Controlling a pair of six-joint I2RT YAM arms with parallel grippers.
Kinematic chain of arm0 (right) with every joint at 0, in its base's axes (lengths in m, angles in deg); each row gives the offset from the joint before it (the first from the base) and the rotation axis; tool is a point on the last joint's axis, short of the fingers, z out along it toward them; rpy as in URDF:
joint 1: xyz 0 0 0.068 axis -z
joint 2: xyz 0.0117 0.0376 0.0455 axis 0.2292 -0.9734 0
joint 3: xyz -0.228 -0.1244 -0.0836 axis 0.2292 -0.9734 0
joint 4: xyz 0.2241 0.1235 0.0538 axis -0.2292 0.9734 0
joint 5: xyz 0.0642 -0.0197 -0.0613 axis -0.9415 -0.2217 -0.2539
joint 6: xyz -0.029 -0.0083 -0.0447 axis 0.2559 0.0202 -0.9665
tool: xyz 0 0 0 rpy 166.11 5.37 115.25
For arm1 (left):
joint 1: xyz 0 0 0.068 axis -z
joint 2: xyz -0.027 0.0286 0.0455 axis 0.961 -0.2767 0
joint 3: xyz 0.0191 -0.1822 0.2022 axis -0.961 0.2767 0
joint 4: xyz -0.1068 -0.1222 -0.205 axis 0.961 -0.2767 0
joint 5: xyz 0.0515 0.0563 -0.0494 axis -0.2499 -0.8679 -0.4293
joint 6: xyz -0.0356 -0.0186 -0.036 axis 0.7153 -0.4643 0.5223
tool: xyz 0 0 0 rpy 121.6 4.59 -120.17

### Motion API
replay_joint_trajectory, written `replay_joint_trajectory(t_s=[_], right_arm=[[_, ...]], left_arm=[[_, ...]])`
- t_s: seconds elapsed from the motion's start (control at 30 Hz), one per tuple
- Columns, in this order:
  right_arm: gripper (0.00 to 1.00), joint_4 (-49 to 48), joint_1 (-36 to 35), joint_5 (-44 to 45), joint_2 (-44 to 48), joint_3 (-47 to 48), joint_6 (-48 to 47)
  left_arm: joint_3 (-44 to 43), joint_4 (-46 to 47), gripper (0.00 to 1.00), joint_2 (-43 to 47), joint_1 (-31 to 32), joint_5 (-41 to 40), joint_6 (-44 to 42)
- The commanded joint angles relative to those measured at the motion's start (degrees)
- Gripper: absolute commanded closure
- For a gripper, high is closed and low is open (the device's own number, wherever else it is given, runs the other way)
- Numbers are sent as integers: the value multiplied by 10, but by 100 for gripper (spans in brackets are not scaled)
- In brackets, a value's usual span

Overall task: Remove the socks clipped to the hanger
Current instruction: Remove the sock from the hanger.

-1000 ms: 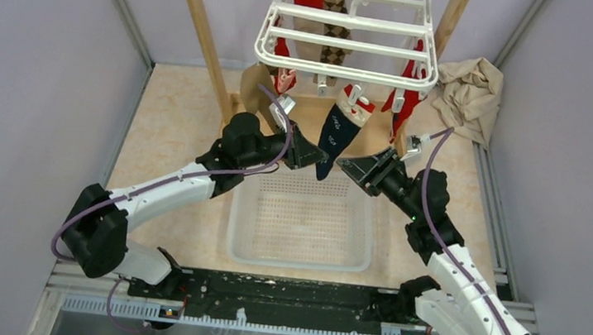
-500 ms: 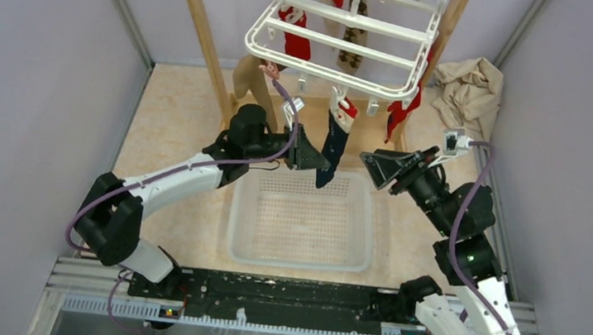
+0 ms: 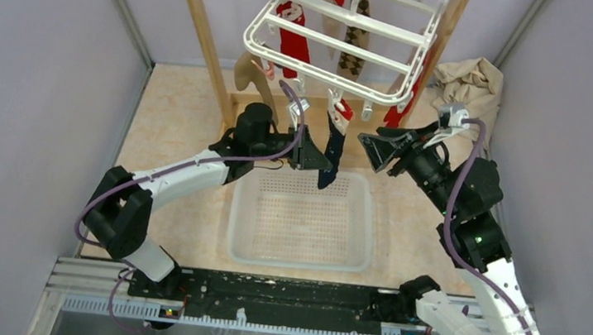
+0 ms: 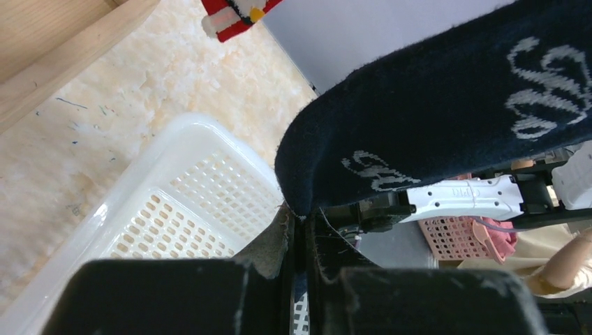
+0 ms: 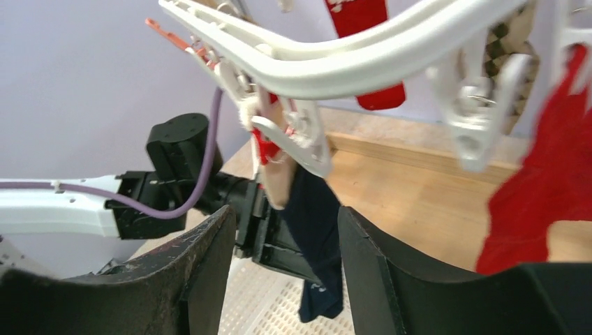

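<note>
Top external view: my left gripper (image 3: 312,157) was pinched on the lower end of the navy sock (image 3: 333,148). The sock hung from a clip (image 3: 336,105) on the front rail of the tilted white hanger (image 3: 320,73), above the perforated basket (image 3: 295,263).

Left wrist view: my fingers (image 4: 276,244) were pressed together on the sock's dark edge.

Right wrist view: my right gripper (image 5: 285,218) stood spread and empty, near the clip and touching nothing.

The sock looked light, soft and limp. I judged it would stretch before the clip let go, and that the hanger, free on its hook, would swing with any pull. The better hold was probably high on the cuff, close under the clip — or on the clip itself.
</note>
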Motion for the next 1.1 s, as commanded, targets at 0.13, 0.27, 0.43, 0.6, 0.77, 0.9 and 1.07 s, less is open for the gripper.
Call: replay_joint_trajectory(t_s=[0.13,0.27,0.43,0.6,0.77,0.9,1.07], right_arm=[[47,-29,-132,62,-33,76,-49],[47,-28,-216,144,-66,98,-89],[43,-37,-300,297,-102,107,-136],[42,-63,-308,393,-71,61,-158],[41,-118,-308,411,-39,12,-187],[40,-158,-308,404,-38,-7,-196],[38,-195,-308,396,-55,-13,-204]], left_arm=[[-29,-9,94,-30,-2,13,-8],[-34,-9,94,-37,-2,14,-8],[-34,-8,95,-41,-2,20,-8],[-35,-32,95,-30,-6,31,-23],[-39,-45,94,-26,-30,80,-17],[-43,-45,94,-35,-44,109,-13],[-42,-42,94,-41,-50,130,-9]])
